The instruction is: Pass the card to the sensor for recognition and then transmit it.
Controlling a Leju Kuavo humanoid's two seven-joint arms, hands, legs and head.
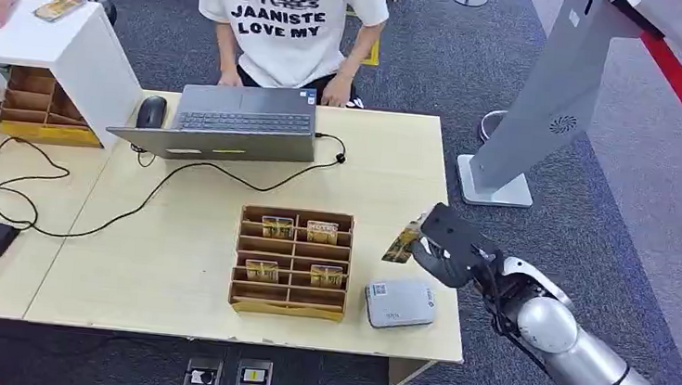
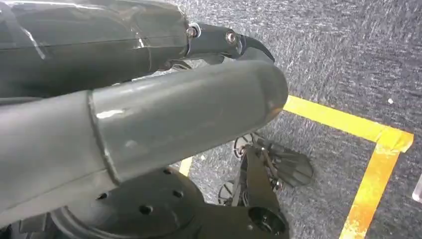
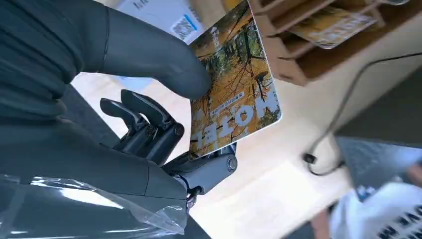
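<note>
My right hand point(image 1: 449, 250) hovers at the table's right edge and pinches a yellow hotel card point(image 1: 402, 243) between thumb and finger. The right wrist view shows the card point(image 3: 235, 82) close up, with autumn trees and the word HOTEL, the thumb point(image 3: 149, 52) pressed on its face. The grey card sensor point(image 1: 399, 304) lies flat on the table just below and left of the hand, apart from the card. My left hand point(image 2: 149, 119) hangs over grey carpet with nothing in it that I can see; how its fingers lie is unclear.
A wooden card rack point(image 1: 293, 261) with several cards stands left of the sensor. A laptop point(image 1: 231, 125), a mouse point(image 1: 151, 112) and cables lie further back. A person in a white T-shirt point(image 1: 287, 16) sits behind the table. A grey kiosk stand point(image 1: 539, 117) rises at the right.
</note>
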